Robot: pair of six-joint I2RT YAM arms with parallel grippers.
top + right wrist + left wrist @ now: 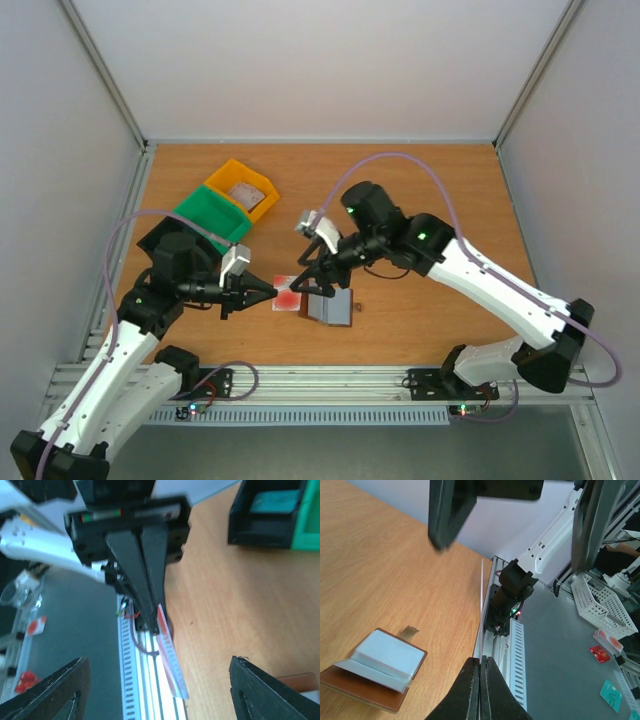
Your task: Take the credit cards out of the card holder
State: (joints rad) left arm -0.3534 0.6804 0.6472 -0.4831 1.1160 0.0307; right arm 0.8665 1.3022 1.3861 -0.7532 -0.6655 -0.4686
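One red credit card [288, 296] hangs high above the table, pinched by its edge in my left gripper [270, 292], which is shut on it. In the left wrist view the card [482, 605] shows edge-on as a thin pale line rising from the closed tips [481, 661]. The right wrist view has the credit card [170, 657] slanting down from the left arm's fingers [142, 580]. My right gripper [310, 276] is open, its fingers spread wide either side of the card and touching nothing. The card holder [334, 308] lies open on the table, grey-blue inside up, brown outside [375, 667] below.
A green bin [212, 215] and a yellow bin [240, 187] stand at the back left of the table. The table's near edge with its metal rail [512, 645] runs well in front of the card. The right arm's fingers [450, 510] hang above the card holder.
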